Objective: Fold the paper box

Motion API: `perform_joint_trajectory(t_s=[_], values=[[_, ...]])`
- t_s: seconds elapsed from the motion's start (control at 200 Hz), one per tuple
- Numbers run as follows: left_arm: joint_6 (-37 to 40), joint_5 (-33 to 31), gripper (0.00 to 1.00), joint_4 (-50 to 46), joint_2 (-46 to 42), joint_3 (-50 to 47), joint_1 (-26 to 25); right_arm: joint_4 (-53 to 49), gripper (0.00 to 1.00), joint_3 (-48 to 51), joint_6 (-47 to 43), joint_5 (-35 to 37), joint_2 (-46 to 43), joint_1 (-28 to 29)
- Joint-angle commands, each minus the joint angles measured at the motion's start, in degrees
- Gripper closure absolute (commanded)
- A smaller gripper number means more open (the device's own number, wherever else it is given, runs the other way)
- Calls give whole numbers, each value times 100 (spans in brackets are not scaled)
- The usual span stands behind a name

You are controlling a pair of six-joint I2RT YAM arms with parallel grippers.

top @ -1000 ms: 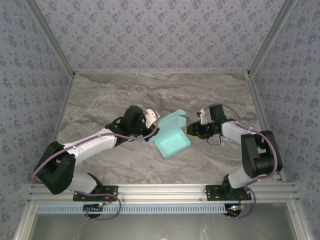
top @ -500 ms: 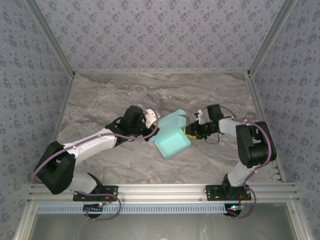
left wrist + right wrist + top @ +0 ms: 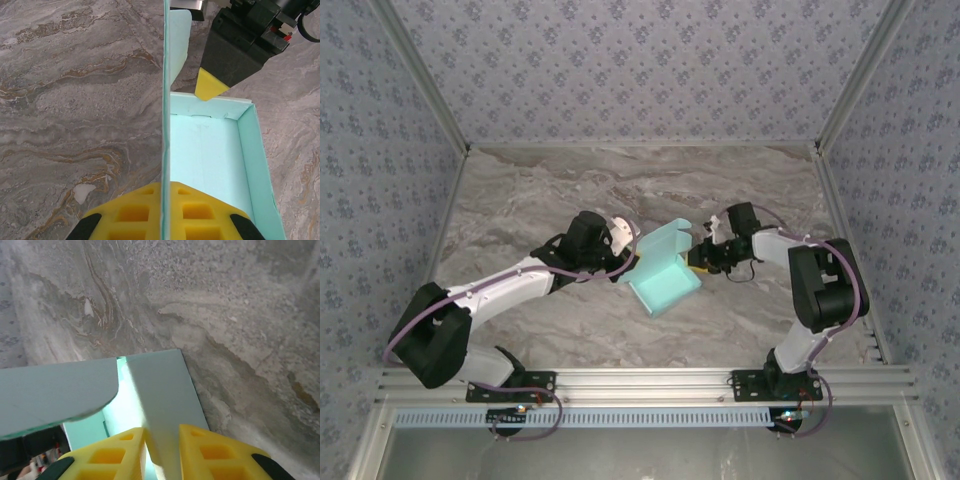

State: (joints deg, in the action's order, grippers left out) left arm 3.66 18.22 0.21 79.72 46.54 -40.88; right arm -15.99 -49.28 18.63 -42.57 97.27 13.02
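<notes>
Nearest us, both arms reach in from the near edge of the marbled bench point(image 3: 570, 190) and meet mid-bench over the box point(image 3: 665, 282).

Position: the box sits on the bench between the two claws, around the centre and a little to the right. It is mint card, partly formed: a shallow tray with its open side up and one tall panel standing upright along its left side.

Orientation: in the left wrist view the tray point(image 3: 210, 155) runs lengthwise away from the left claw point(image 3: 164, 210) toward the right claw point(image 3: 210, 85), with the upright panel seen edge-on along the same line. From above, that line lies on a diagonal, from near-left to far-right.

Left claw point(image 3: 632, 255): closed, with its yellow pads clamped on the near end of the upright panel.

Right claw point(image 3: 695, 258): at the far-right end of the box. In its own view the yellow fingers point(image 3: 210, 445) of the claw point(image 3: 162, 440) straddle a card wall of the box point(image 3: 160, 390), with a rounded flap to the left. The pads do not yet press on the card. In the left wrist view one yellow tip touches the top of the far end wall.

Beyond the box lies bare bench.
</notes>
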Motion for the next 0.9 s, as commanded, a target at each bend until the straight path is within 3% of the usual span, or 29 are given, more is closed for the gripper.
perform_joint_trajectory(t_s=[0.0,0.42,0.899], values=[[107,176,100,-100,154,162,-18,-655,76,33,-2,1519,303,318],[102,227,100,-65,244,205,-17,-1180,84,-160,42,3336,708,890],[38,140,100,-21,291,224,-24,-1818,82,-660,253,5055,695,2082]])
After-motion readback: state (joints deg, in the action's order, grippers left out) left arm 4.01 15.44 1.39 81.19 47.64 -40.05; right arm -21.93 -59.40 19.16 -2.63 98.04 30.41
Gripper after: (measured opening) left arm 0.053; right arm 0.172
